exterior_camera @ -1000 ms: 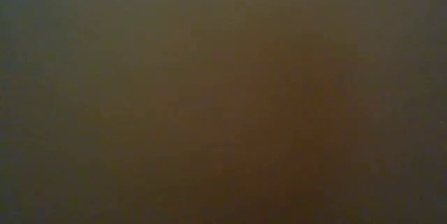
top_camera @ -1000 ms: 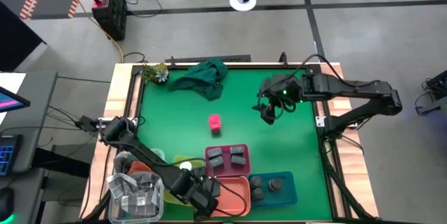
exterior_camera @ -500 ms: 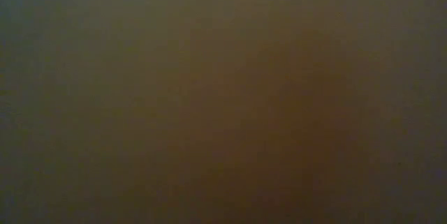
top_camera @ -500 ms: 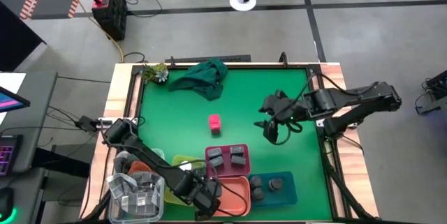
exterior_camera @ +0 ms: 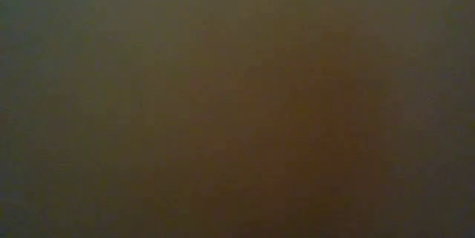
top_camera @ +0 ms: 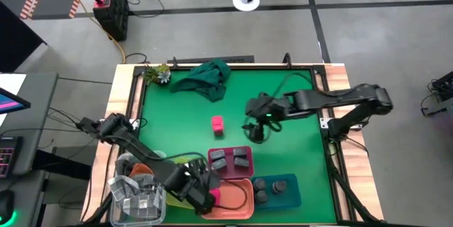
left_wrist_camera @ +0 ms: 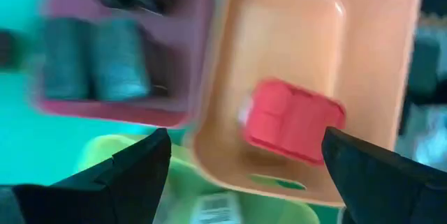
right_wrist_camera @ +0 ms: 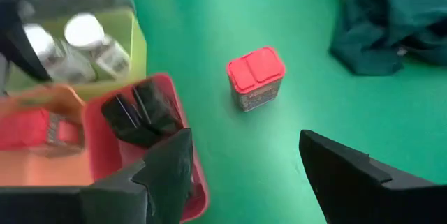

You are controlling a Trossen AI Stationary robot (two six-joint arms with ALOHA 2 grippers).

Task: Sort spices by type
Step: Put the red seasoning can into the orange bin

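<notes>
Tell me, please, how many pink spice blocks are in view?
2: one pink block stands alone on the green mat; the other lies in the orange tray. More may be hidden.

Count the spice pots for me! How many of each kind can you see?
Bright pink plastic blocks: 2
Dark grey square boxes: 4
Dark round jars: 3
White-lidded round jars: 2 showing
Total: 11
</notes>
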